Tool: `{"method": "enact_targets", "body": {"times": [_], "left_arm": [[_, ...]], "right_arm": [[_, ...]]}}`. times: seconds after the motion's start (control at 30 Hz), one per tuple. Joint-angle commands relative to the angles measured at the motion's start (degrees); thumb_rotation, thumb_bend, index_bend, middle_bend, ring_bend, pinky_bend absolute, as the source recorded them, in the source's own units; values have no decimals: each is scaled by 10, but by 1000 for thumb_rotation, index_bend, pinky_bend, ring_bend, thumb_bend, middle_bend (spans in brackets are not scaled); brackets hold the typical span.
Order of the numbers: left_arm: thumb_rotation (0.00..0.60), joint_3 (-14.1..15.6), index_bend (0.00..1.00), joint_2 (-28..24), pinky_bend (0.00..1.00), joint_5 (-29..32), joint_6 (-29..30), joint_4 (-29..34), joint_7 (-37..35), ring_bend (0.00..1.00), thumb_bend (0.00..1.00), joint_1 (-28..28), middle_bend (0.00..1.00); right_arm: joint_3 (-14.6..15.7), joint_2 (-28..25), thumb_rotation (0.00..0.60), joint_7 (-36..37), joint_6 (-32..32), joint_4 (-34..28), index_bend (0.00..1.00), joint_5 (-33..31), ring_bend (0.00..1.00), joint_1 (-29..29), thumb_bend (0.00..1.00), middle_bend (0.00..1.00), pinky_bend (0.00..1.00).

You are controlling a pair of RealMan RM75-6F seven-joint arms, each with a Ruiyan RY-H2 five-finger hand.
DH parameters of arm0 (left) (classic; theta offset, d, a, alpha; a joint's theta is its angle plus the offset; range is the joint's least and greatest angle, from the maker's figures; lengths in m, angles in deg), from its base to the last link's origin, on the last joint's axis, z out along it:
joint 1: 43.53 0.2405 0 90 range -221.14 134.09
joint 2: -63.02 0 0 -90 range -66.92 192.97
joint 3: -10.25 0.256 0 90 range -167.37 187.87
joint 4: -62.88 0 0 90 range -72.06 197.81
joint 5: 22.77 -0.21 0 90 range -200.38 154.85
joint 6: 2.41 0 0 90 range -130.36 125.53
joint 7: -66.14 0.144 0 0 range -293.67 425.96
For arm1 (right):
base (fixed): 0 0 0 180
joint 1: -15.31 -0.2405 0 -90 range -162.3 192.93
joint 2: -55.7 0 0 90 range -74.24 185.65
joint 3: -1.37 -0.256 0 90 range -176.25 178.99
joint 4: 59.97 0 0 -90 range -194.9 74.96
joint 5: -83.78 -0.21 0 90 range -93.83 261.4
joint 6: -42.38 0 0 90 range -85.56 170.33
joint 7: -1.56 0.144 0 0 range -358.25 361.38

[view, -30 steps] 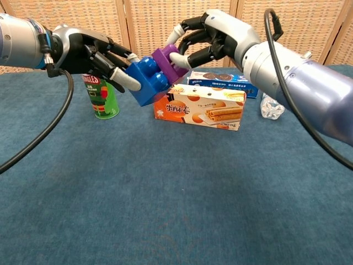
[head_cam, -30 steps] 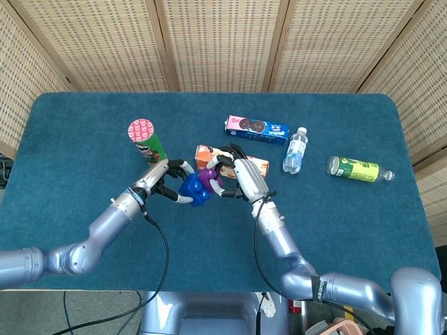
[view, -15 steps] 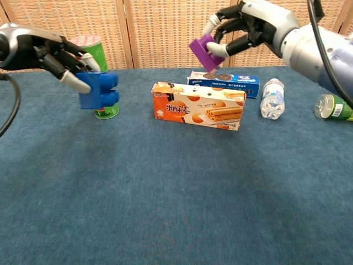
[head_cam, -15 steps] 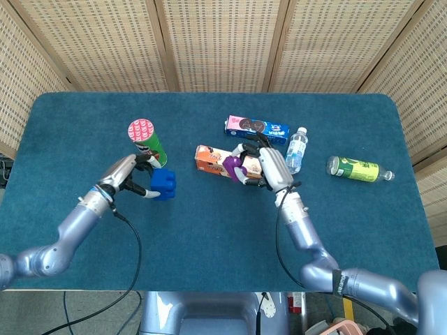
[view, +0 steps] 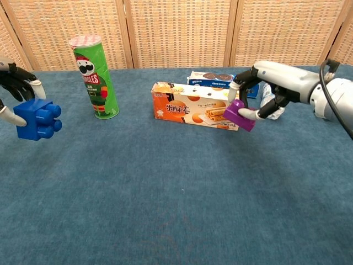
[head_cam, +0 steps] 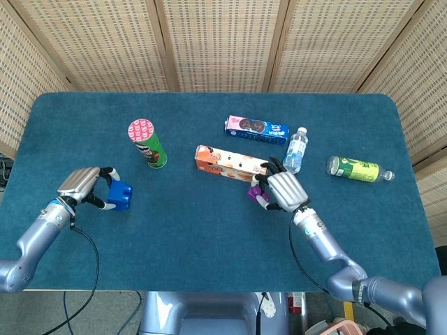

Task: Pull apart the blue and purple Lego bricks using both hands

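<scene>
The two bricks are apart. My left hand grips the blue brick low over the left side of the blue table. At the right, my right hand holds the purple brick about a hand's width above the cloth, in front of the right end of the orange biscuit box. In the head view most of the purple brick shows between the fingertips.
A green chips can stands upright left of the biscuit box. Behind the box lies a blue cookie box. A small water bottle and a green bottle lie at the right.
The joined bricks came apart. My left hand carried the blue one out to the left and down; my right hand took the purple one right and lowered it toward the table.
</scene>
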Motion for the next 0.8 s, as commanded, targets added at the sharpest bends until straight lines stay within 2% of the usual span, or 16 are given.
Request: {"method": "enact_targets", "body": {"times": [0.03, 0.07, 0.13, 0.27, 0.37, 0.47, 0.63, 0.8], "left_arm": [[600, 0, 49, 2, 27, -16, -18, -5, -21, 10, 0, 4, 17], [600, -2, 13, 2, 10, -25, -21, -7, -30, 0, 0, 6, 1], [600, -7, 0, 3, 0, -53, -22, -14, -55, 0, 0, 14, 0], [600, -14, 0, -15, 0, -101, -17, -6, -105, 0, 0, 31, 0], [600, -16, 0, -49, 0, -143, 14, 22, -146, 0, 0, 58, 0], [600, -12, 0, -76, 0, -178, 76, 45, -162, 0, 0, 96, 0], [600, 2, 0, -97, 0, -210, 226, 83, -138, 0, 0, 184, 0], [600, 20, 0, -73, 0, -192, 374, 111, -48, 0, 0, 285, 0]], "right_arm": [[5, 2, 600, 3, -6, 3, 235, 1, 53, 2, 168, 170, 0], [7, -1, 600, 5, -15, -1, 143, -2, 13, 1, 78, 74, 0], [7, -20, 600, 6, -39, -21, 66, -15, 0, -2, 8, 5, 0], [4, -57, 600, 2, -29, -64, 47, -12, 0, 8, 0, 0, 0], [12, -92, 600, -5, 11, -88, 47, 19, 0, 26, 0, 0, 0], [24, -120, 600, -1, 61, -99, 47, 53, 0, 52, 0, 0, 0], [50, -162, 600, 13, 165, -95, 42, 101, 0, 113, 0, 0, 0], [87, -185, 600, -1, 273, -72, 10, 122, 0, 203, 0, 0, 0]]}}
